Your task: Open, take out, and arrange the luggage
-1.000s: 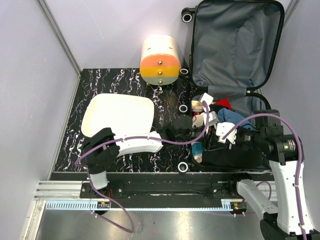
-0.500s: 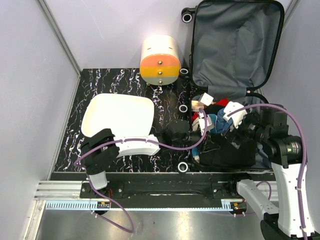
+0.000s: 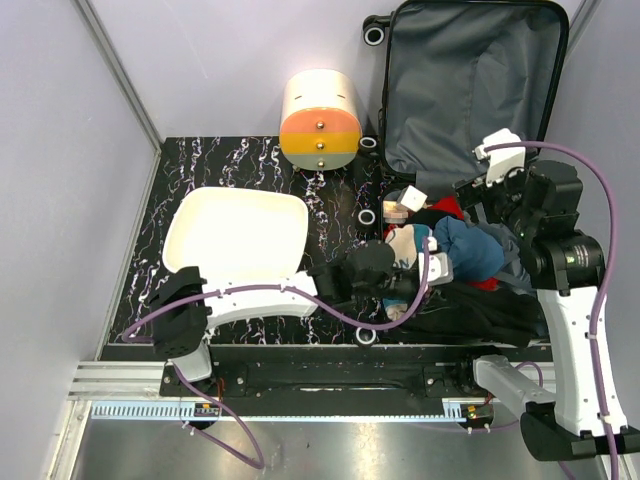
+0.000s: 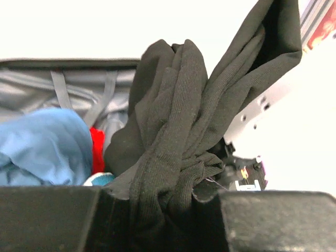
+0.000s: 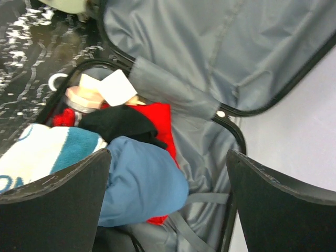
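Dark letters on the white-and-teal cloth (image 5: 42,149) are cut off at the picture's edge and cannot be read; the white tag (image 5: 118,88) beyond it shows a blank face. The left pincer (image 4: 163,215) is nearly closed, clamped on a bunched black cloth (image 4: 173,131) that rises in front of it and blocks much of its view. The right pincer (image 5: 168,205) gapes wide and holds nothing. The luggage (image 3: 470,90) lies open beneath the right pincer, its grey-lined lid propped up beyond it, and the left pincer reaches in over its left edge. Below the right pincer the base holds a blue cloth (image 5: 142,184), a red cloth (image 5: 163,118) and the white-and-teal one. A tray (image 3: 235,235) sits left of the left pincer, a round box (image 3: 320,120) beyond it
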Available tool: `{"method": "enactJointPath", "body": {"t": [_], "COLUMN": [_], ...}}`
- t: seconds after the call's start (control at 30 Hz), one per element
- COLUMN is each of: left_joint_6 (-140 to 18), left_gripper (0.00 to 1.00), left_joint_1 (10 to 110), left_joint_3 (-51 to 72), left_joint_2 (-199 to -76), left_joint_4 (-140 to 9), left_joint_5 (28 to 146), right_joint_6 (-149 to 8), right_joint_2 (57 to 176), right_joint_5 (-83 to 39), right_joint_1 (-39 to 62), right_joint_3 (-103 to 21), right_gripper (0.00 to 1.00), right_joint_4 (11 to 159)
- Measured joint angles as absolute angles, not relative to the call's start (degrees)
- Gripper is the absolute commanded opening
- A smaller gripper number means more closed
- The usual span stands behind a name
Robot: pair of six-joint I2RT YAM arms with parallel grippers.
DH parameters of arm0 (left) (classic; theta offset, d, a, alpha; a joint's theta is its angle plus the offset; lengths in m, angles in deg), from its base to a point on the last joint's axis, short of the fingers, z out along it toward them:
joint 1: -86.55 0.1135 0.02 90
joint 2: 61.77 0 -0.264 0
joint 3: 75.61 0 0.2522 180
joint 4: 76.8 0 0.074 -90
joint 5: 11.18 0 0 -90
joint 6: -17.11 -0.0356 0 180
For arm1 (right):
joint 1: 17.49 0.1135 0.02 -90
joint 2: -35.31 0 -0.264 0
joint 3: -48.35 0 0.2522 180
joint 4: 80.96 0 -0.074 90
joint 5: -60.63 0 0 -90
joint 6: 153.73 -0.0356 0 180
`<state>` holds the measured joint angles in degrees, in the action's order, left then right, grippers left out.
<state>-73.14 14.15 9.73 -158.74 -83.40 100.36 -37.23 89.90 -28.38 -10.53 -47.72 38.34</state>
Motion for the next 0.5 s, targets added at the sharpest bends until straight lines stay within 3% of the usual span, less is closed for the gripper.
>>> {"method": "enactJointPath", "body": {"t": [0.2, 0.5], "left_joint_6": [-73.1, -68.2], "left_gripper": [0.00, 0.00], "left_joint_1": [14.2, 15.7], "left_joint_3": [17.9, 19.1], "left_joint_2": [-158.5, -155.9], "left_joint_4": [-81.1, -76.0], "left_joint_5": [102.4, 104.6], "right_joint_6": [-38.9, -38.3], "right_joint_2": [90.6, 91.7], "right_joint_5": [-20.7, -16.6], "right_joint_1": [-10.5, -10.5], "right_joint_3": [-47.0, -42.9], "right_gripper": [1.00, 1.00], "right_joint_4": [38.5, 38.5]}}
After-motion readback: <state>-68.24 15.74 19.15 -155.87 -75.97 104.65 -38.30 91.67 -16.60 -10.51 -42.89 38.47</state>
